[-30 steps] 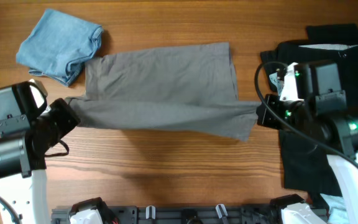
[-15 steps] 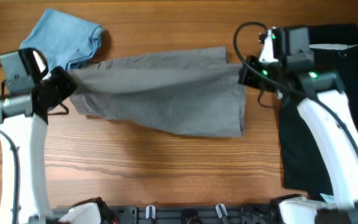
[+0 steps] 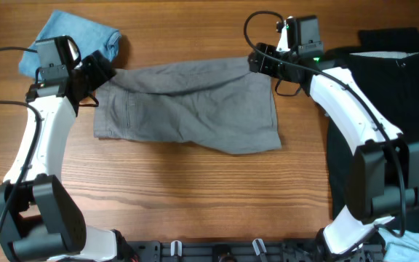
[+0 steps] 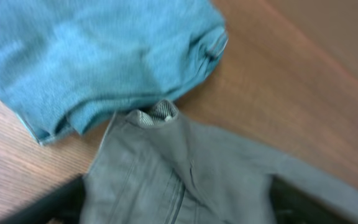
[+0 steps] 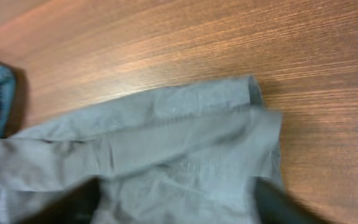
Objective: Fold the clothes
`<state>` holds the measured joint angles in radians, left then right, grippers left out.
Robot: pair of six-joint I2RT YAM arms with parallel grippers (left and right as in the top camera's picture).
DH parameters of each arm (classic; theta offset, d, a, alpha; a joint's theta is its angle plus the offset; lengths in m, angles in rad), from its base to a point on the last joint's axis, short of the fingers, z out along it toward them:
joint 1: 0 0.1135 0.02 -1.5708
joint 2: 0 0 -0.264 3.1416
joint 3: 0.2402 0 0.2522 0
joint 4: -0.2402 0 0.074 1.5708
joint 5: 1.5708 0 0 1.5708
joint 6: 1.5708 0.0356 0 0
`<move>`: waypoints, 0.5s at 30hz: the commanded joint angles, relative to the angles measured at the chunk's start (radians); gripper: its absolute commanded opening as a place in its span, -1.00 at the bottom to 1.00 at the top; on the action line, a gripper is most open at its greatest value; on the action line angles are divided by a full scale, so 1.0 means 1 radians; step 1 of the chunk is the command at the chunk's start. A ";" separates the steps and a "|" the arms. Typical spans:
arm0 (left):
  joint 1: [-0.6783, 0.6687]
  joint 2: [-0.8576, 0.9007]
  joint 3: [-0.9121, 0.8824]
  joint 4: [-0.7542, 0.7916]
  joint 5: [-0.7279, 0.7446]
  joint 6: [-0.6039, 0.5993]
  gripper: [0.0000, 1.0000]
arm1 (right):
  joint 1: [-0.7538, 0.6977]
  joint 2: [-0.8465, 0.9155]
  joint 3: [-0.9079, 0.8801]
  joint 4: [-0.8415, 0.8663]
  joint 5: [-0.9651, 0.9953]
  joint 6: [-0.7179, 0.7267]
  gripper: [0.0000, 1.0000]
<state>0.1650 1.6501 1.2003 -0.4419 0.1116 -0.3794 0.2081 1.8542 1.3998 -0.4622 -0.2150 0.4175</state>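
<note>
Grey cloth under left gripper (image 3: 99,73) and right gripper (image 3: 257,62), both opening, so let go. Reaching to the far corners of grey shorts (image 3: 188,109), probably to lay one half flat over the other, edges matched. Lying doubled on wooden table (image 3: 195,193), between light-blue garment (image 3: 71,35) and black garment (image 3: 413,80).

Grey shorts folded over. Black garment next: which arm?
Right. The black garment lies on that side, nearer the right tool; the left tool sits beyond the grey shorts, by the light-blue garment.
</note>
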 commanded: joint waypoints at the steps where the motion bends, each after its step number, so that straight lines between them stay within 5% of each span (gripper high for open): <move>1: 0.002 0.011 0.015 -0.084 -0.022 0.013 1.00 | -0.028 0.024 0.019 -0.058 0.040 -0.097 0.94; 8: 0.012 0.024 0.004 -0.332 -0.114 0.057 1.00 | -0.085 0.044 -0.010 -0.252 0.045 -0.153 0.90; 15: 0.012 0.086 -0.063 -0.307 -0.118 0.097 0.92 | -0.080 0.146 -0.043 -0.230 -0.023 -0.233 0.91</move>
<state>0.1715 1.6798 1.1790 -0.7620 0.0219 -0.3233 0.1192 1.9343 1.3846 -0.6983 -0.1986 0.2379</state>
